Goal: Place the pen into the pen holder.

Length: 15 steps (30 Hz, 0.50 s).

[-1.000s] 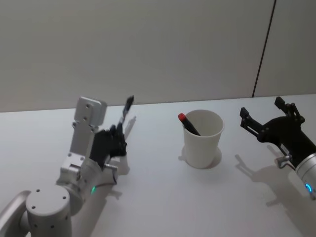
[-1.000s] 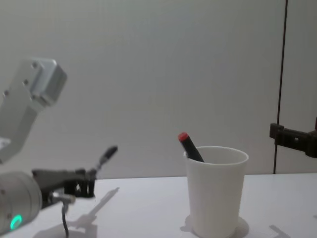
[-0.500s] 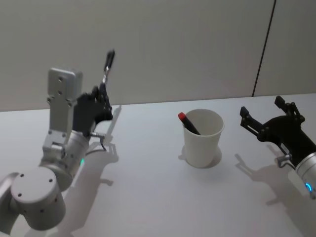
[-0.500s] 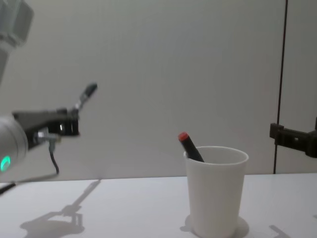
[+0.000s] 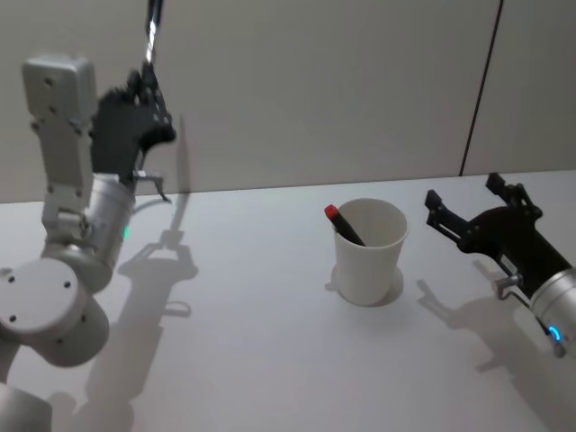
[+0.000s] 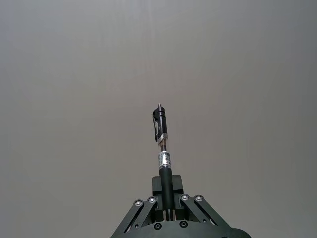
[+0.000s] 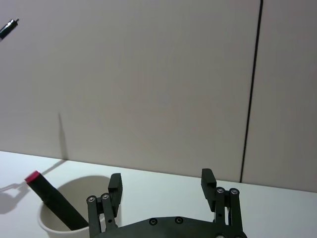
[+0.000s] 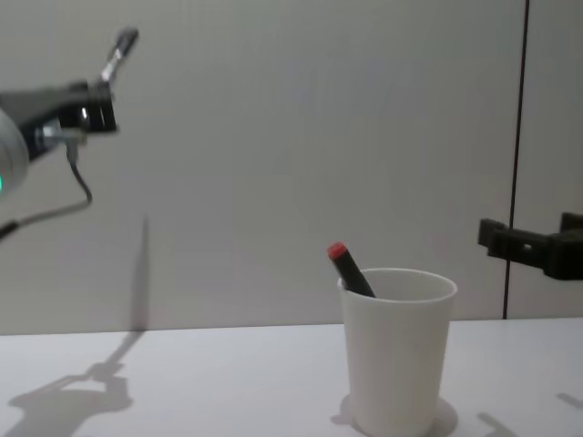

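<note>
One pen (image 6: 163, 148), one marker (image 5: 344, 226), one cup (image 5: 369, 265)

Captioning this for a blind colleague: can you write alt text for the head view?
The left gripper, high at the left, grips a black pen pointing upward, away from the white paper cup at the centre of the table. A red-capped marker leans inside the cup; the right gripper hangs open to its right.
</note>
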Tool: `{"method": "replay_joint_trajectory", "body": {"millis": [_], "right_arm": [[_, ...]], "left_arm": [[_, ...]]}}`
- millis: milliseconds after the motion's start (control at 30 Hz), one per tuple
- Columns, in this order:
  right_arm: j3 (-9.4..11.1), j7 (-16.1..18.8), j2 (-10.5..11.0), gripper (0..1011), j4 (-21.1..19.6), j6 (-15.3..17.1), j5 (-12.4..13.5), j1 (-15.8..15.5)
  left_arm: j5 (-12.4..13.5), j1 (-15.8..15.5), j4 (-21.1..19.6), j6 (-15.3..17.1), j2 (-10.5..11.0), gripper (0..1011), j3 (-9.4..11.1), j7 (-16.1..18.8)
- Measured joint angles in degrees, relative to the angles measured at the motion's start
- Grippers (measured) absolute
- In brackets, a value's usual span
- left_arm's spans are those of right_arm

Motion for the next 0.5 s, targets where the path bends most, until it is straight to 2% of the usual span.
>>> {"method": "replay_joint_trajectory", "body": {"millis": [133,267,500], "right_arm": [[0.0,1.4,-0.4,1001,0.1,1.0,1.8,0.6],[0.0,3.7,-1.0,1002,0.1,2.9,5.1,1.6],[0.0,7.5,-1.9,1002,0.1,5.8,10.4,3.1]], "left_arm": [[0.1,-0.9,0.1,-1.3,-0.3,114,-0.5,0.2],[0.3,-1.8,0.3,-2.4,-0.6,114,-1.0,0.3],[1.3,-1.6,0.1,-2.1,-0.4,114,-1.3,-1.3]]}}
